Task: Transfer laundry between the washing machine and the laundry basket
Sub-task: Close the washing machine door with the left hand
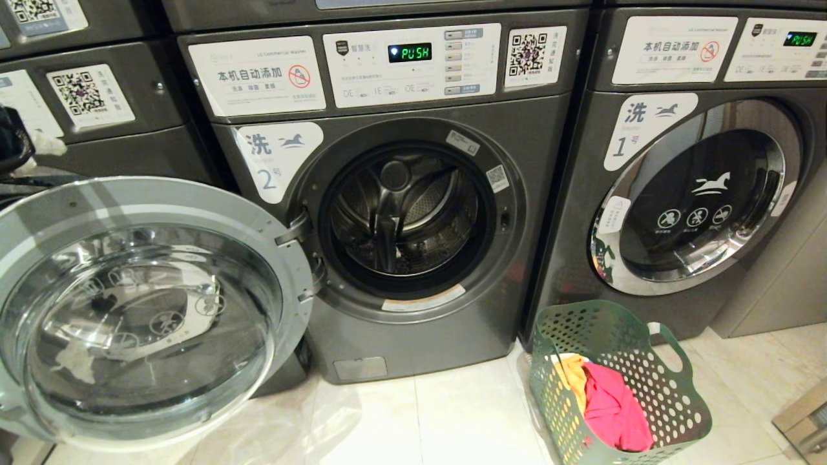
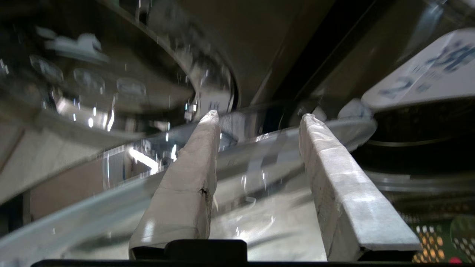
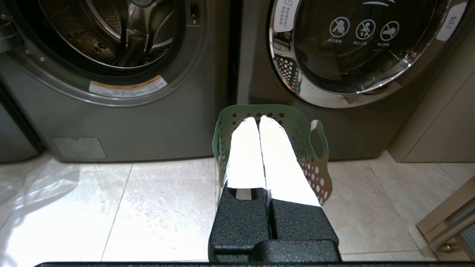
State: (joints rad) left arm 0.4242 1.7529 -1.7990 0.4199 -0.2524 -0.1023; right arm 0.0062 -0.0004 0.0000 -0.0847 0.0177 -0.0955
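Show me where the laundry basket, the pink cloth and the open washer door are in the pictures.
laundry basket (image 1: 672,394): head view, on its perforated green side wall.
pink cloth (image 1: 614,407): head view, on the middle of the folds inside the basket.
open washer door (image 1: 139,316): head view, on its glass bowl.

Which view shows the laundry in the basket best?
Head view: pink and yellow laundry lies visible in the basket. Right wrist view shows only the basket's rim; left wrist only a perforated corner.
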